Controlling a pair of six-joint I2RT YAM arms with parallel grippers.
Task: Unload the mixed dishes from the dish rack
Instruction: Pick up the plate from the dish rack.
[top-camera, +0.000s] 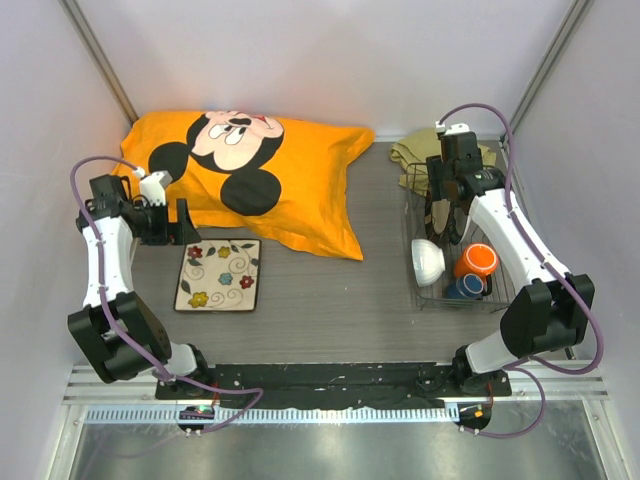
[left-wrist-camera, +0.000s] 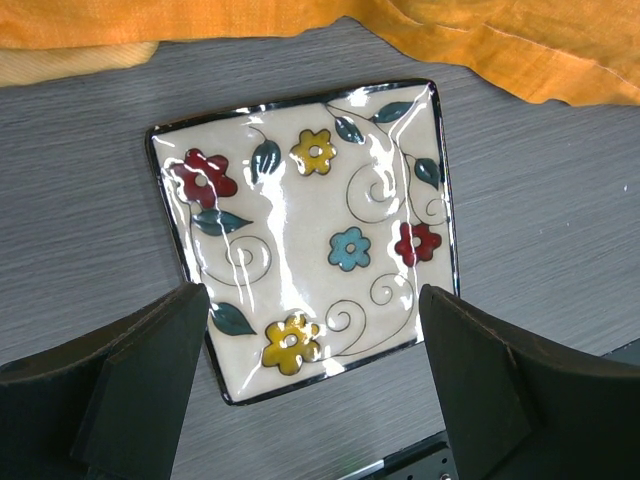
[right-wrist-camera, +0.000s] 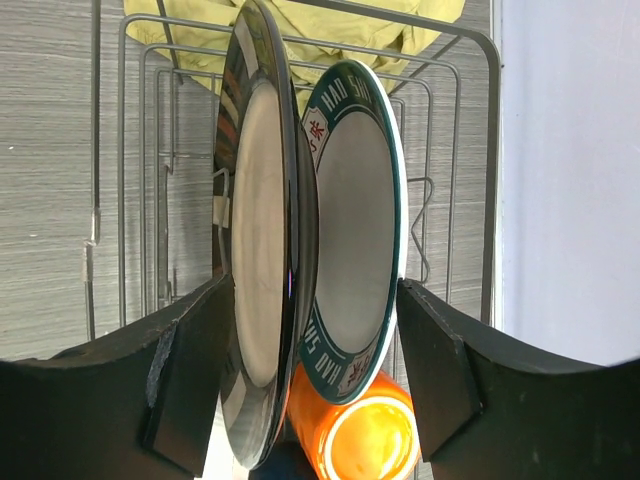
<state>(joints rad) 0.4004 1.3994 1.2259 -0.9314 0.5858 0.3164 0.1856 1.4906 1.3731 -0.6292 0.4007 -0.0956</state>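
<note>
Grey table (top-camera: 330, 290), white walls (top-camera: 300, 50): left pincer (left-wrist-camera: 312, 310) spread over floral plate (left-wrist-camera: 300, 230); right pincer (right-wrist-camera: 310, 300) straddles plates (right-wrist-camera: 350, 220), grip unclear.

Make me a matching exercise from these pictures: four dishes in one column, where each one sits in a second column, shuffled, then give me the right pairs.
Dishes
1. square cream floral plate
2. orange ceramic mug
3. white round bowl
4. white plate with dark green lettered rim

Places
A. inside the dark wire dish rack, against its left side
B. standing on edge at the rack's far end
C. flat on the grey table, by the left claw
D. inside the rack, right side, beside the small dark-blue cup

Pairs: 1-C, 2-D, 3-A, 4-B
</note>
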